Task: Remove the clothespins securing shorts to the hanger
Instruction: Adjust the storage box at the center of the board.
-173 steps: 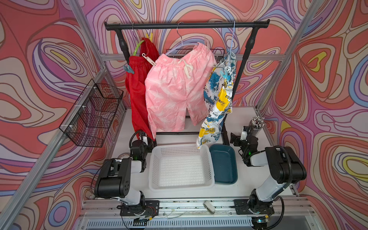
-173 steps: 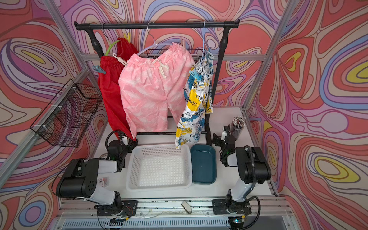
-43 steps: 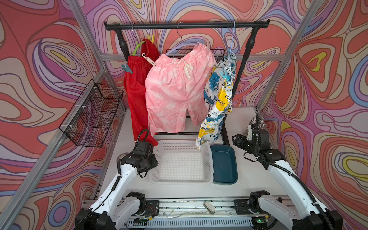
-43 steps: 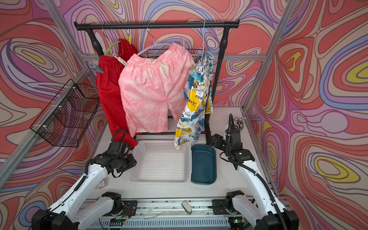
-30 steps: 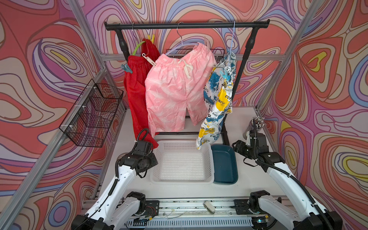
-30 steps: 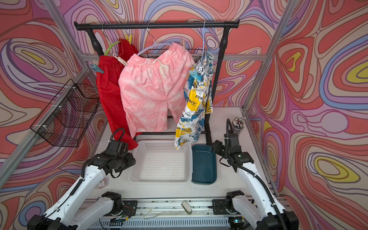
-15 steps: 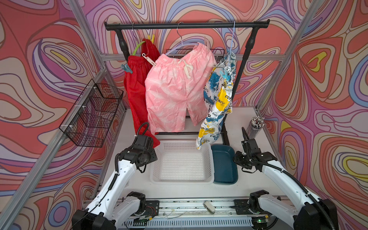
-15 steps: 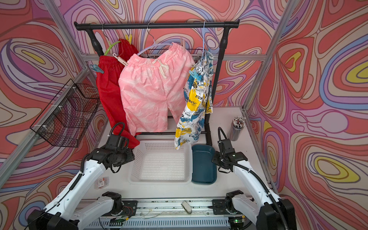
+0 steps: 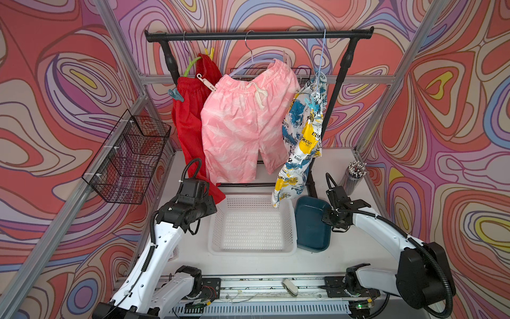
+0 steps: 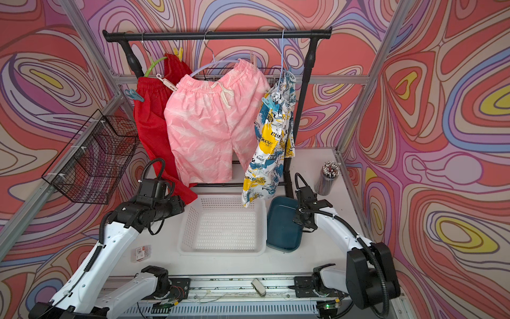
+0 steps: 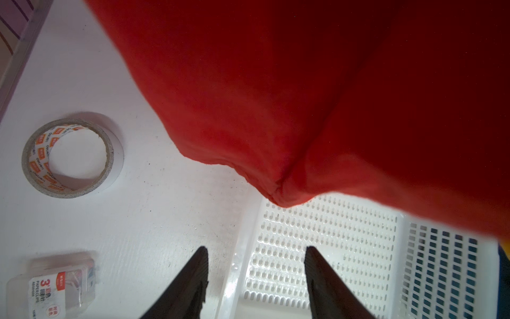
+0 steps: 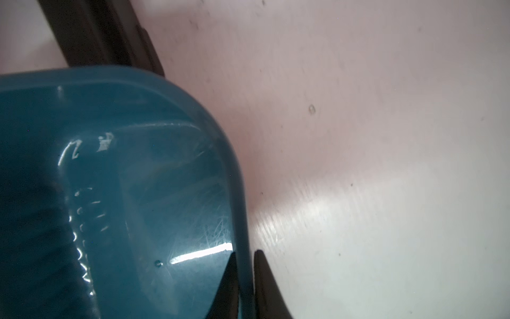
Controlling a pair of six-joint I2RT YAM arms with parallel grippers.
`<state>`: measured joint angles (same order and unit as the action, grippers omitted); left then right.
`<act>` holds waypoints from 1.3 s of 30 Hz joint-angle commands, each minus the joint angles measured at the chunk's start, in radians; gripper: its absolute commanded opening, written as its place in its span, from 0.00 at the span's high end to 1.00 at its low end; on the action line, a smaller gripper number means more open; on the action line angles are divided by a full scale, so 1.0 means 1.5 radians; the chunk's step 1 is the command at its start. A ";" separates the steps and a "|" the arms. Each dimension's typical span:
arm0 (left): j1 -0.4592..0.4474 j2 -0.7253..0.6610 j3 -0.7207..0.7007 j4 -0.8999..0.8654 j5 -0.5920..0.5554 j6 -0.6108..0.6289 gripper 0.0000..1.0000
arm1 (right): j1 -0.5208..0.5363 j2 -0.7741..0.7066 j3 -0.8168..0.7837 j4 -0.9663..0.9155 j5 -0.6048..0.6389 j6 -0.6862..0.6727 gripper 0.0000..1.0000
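Observation:
Three shorts hang from hangers on the black rail (image 9: 259, 34): red shorts (image 9: 190, 124), pink shorts (image 9: 242, 124) and printed shorts (image 9: 302, 138). In both top views clothespins grip them: a yellow one (image 9: 211, 52) and a teal-grey one (image 9: 175, 94) on the red pair, a pale one (image 9: 205, 82) on the pink waistband, and a light blue one (image 9: 311, 103) on the printed pair. My left gripper (image 11: 255, 265) is open over the white basket's rim (image 11: 237, 265), just below the red hem (image 11: 276, 190). My right gripper (image 12: 244, 265) is shut on the blue tray's rim (image 12: 240, 193).
A white basket (image 9: 215, 226) and a blue tray (image 9: 311, 221) sit side by side on the table. A tape roll (image 11: 71, 157) and a paper-clip box (image 11: 58, 284) lie at the left. A pen cup (image 9: 353, 176) stands back right; a wire basket (image 9: 129, 157) hangs on the left wall.
My right arm came forward and down from beside the pen cup to the blue tray's right rim, and its gripper closed on it. My left arm rose well up beside the red shorts.

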<state>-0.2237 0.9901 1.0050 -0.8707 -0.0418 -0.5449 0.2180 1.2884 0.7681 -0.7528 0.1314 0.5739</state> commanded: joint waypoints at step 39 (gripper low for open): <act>-0.004 0.008 0.072 0.004 0.060 0.043 0.41 | 0.014 0.198 0.197 -0.118 0.051 -0.181 0.65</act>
<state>-0.2237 1.0138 1.0889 -0.8707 0.0341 -0.4786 0.2371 1.6066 1.0744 -0.8677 0.1844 0.2703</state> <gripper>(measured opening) 0.595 0.331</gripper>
